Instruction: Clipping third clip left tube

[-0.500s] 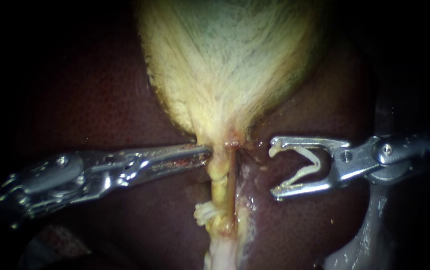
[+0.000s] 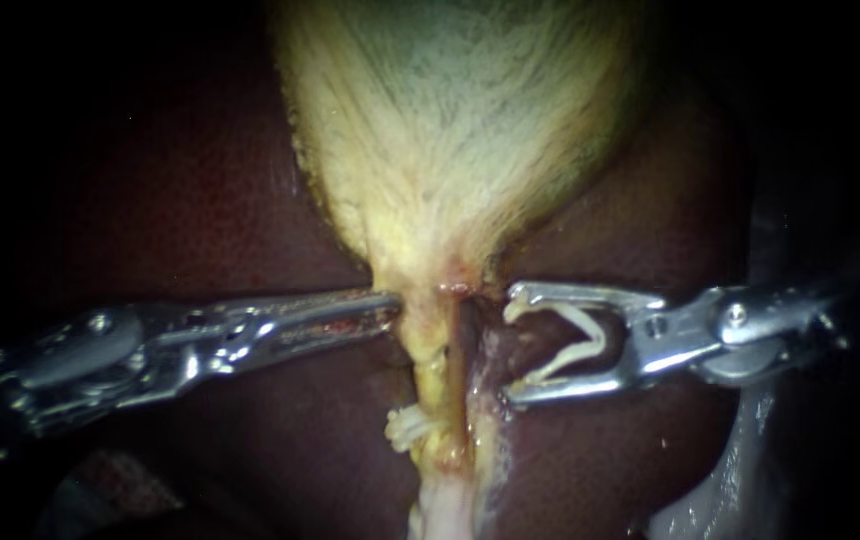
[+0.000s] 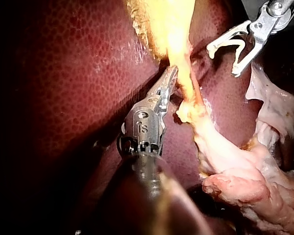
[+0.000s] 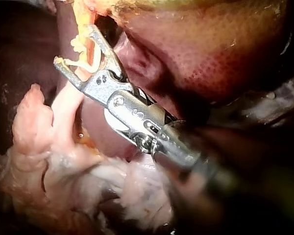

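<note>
The pale yellow gallbladder (image 2: pixel 450 120) narrows to a neck from which the yellowish left tube (image 2: pixel 432 372) runs down, with a thin reddish strand (image 2: pixel 463 360) beside it. A white clip (image 2: pixel 405 428) sits low on the left tube. My left instrument (image 2: pixel 395 305) comes in from the left, its jaws shut on the neck's edge; the left wrist view shows its tip (image 3: pixel 171 76) against that yellow tissue. My right instrument (image 2: pixel 508 343) (image 3: pixel 223 61) (image 4: pixel 73 45) carries an open white clip (image 2: pixel 575 345) seated between wide-apart jaws. Its tips stand just right of the tubes, not around them.
Dark red liver (image 2: pixel 200 200) surrounds the gallbladder on both sides. Pale fatty tissue (image 2: pixel 445 505) lies below the clipped stretch and spreads under my right instrument in its wrist view (image 4: pixel 63 161). Pale, glistening tissue shows at the lower right.
My right instrument has moved left with its clip, closing in on the tubes. My left instrument has drawn slightly left, and the neck's edge has followed it.
</note>
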`<state>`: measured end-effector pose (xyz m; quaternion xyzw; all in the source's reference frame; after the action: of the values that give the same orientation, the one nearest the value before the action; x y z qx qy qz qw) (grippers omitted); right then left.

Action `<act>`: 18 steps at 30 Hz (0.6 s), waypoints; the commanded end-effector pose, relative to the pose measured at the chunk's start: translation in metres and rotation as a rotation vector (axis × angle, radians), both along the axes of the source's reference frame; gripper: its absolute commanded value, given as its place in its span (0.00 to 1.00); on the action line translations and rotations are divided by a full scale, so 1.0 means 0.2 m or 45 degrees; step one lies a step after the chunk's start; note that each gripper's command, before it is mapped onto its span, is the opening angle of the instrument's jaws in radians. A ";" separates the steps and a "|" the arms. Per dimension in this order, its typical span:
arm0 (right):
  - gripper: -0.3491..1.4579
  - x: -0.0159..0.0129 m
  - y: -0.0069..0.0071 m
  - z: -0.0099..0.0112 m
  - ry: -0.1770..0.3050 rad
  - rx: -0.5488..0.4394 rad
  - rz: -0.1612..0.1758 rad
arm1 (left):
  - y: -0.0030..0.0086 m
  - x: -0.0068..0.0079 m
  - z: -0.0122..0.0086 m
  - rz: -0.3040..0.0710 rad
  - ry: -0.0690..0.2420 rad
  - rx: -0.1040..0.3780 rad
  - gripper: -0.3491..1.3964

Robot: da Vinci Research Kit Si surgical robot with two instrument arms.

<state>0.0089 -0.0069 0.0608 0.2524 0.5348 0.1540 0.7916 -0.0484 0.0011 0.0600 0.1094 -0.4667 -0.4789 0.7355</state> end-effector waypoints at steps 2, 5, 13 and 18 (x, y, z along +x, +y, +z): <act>0.52 0.006 -0.002 0.005 -0.011 0.040 0.014 | 0.000 0.002 -0.001 -0.007 0.004 -0.002 0.00; 0.52 0.012 -0.004 0.011 -0.017 0.078 0.019 | 0.001 0.004 -0.002 -0.011 0.008 -0.002 0.00; 0.51 0.016 -0.006 0.029 -0.030 0.131 0.033 | -0.001 0.004 -0.006 -0.014 0.009 -0.002 0.00; 0.50 0.019 -0.007 0.039 -0.032 0.153 0.030 | -0.001 0.003 -0.009 -0.017 0.011 -0.001 0.00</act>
<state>0.0127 -0.0084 0.0689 0.2913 0.5175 0.1983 0.7798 -0.0477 0.0008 0.0581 0.1043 -0.4648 -0.4839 0.7341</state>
